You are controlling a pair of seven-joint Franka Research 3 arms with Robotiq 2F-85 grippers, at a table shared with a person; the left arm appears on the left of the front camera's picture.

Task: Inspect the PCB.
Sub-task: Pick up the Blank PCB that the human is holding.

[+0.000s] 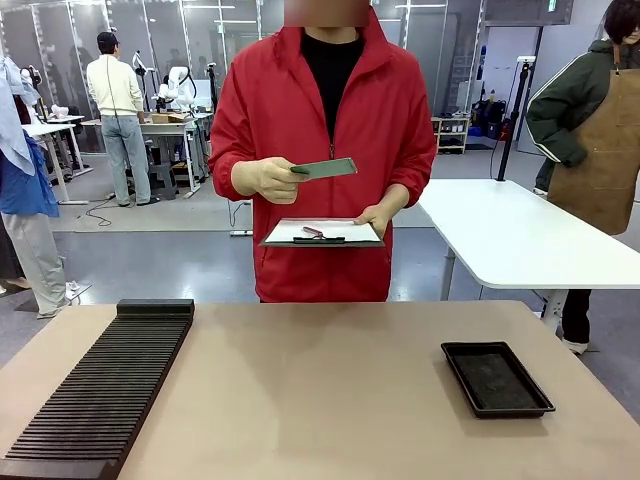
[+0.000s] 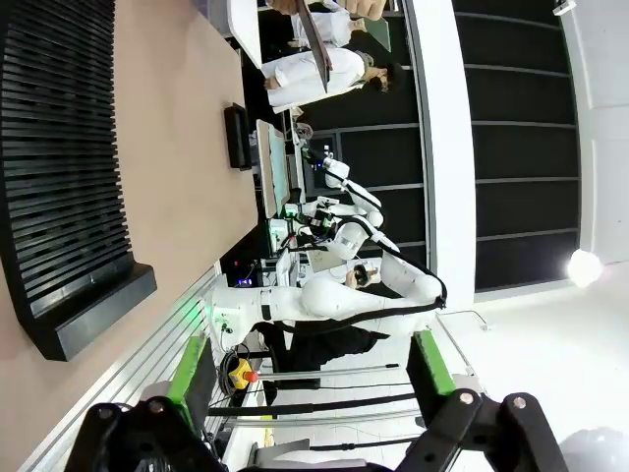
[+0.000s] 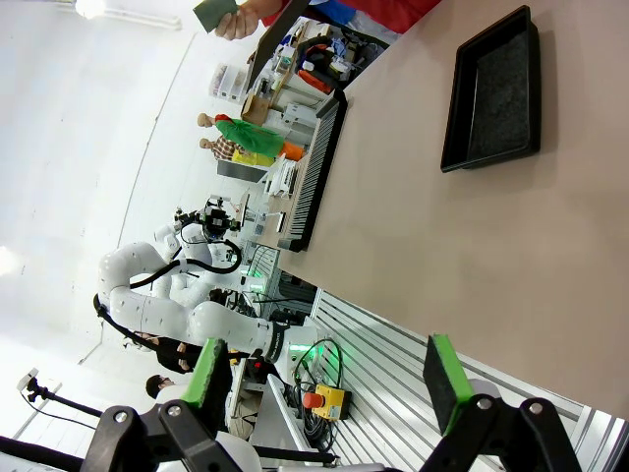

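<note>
PCB (image 1: 324,169) at 12 o'clock in person's hand (image 1: 265,180), I can't read its face; left gripper (image 2: 312,362) spread, empty; right gripper (image 3: 324,376) likewise

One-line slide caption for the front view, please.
Person in red jacket holds the PCB above a clipboard, behind a table bearing a slotted black rack and black tray.

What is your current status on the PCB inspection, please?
Left gripper open, right gripper open, both empty. PCB in the person's hand, above the clipboard. On the table: slotted rack, black tray.
</note>
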